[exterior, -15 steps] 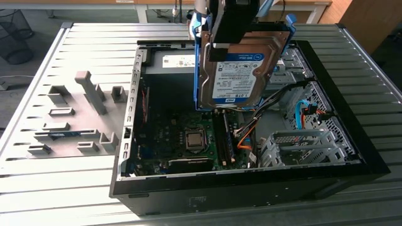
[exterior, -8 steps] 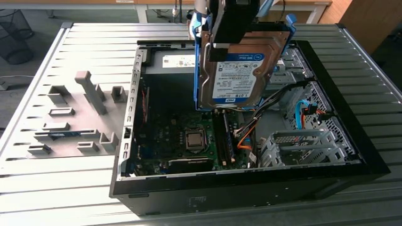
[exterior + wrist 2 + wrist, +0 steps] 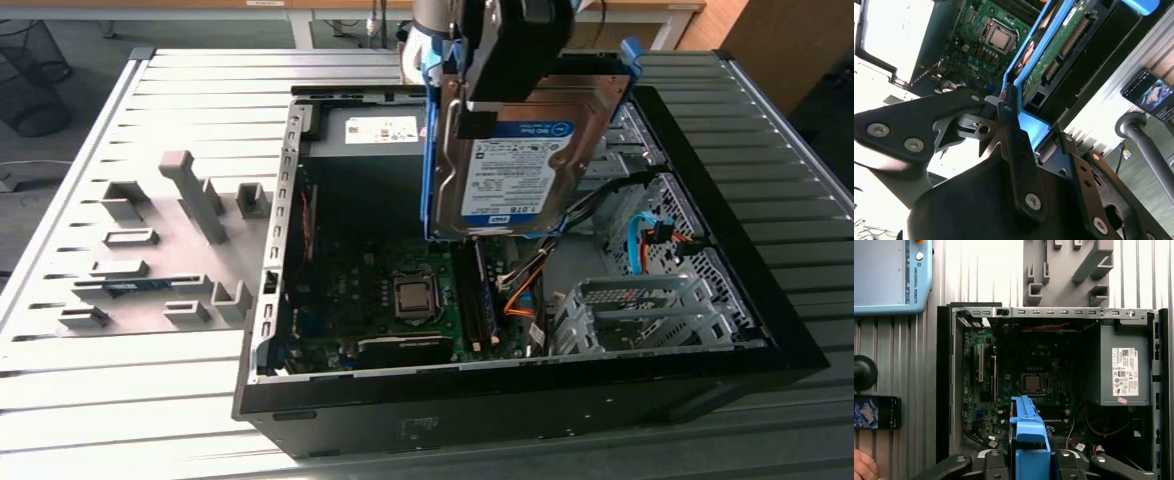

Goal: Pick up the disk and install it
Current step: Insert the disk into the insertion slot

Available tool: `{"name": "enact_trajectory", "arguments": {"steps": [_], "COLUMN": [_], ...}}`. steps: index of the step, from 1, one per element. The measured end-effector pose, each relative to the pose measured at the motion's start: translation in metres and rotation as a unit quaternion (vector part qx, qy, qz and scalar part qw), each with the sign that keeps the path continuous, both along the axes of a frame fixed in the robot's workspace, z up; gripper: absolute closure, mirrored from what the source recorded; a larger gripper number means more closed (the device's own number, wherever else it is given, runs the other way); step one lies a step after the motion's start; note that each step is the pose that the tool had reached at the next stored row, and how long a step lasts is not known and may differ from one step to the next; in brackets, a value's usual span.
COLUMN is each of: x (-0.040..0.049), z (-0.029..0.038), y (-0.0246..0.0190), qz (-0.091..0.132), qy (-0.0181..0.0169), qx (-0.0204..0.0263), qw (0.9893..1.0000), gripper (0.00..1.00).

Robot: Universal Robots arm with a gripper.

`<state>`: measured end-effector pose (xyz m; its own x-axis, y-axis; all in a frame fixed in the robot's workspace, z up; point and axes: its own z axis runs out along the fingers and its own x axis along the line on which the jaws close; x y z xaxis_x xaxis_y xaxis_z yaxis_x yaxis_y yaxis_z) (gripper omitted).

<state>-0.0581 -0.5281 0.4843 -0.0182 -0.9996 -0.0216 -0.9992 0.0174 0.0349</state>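
In the exterior view the disk [image 3: 514,170] hangs on end above the open computer case [image 3: 534,400], its white-and-blue label facing the camera and a blue side rail [image 3: 431,150] running down the edge toward the exterior view's left; the jaws are clamped on its upper end, one dark finger lying across the metal face. The disk's lower end is over the middle of the case, above and to the right of the processor socket [image 3: 415,297] as the exterior view shows it – whether it touches anything inside I cannot tell. A grey box with a white sticker [image 3: 374,130] sits at the far end of the case, a metal drive cage [image 3: 641,310] at the exterior view's right; the case lies on a slatted metal desk [image 3: 134,400], with a grey fixture plate [image 3: 147,250] of upright blocks beside it. In the second wrist view the jaws grip the blue rail [image 3: 1026,75] from both sides, the disk's green circuit board [image 3: 1064,45] showing along it; the motherboard [image 3: 989,40] lies beyond and a phone [image 3: 1149,95] lies outside the case. In the first wrist view the blue rail [image 3: 1026,435] stands out from between the jaws over the case interior; the grey box [image 3: 1124,370] fills one corner – a light-blue pendant [image 3: 891,275], the phone [image 3: 876,412] and part of a person's hand [image 3: 861,465] are on the desk outside the case.
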Motion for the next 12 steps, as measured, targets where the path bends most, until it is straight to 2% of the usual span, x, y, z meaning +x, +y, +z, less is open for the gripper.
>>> {"name": "enact_trajectory", "arguments": {"steps": [5,7,10,12], "x": [0.0133,0.0143,0.0144,0.0174], "z": [-0.0046,-0.0062,-0.0083,-0.0094], "y": [-0.0009,-0.0061,-0.0167,-0.0193], "qz": [0.007,0.007,0.007,0.007], "qy": [0.0,0.0,0.0,0.0001], "qx": [0.0001,0.0001,0.0001,0.0002], "qw": [1.0,1.0,1.0,1.0], "gripper": [0.64,0.64,0.64,0.64]}}
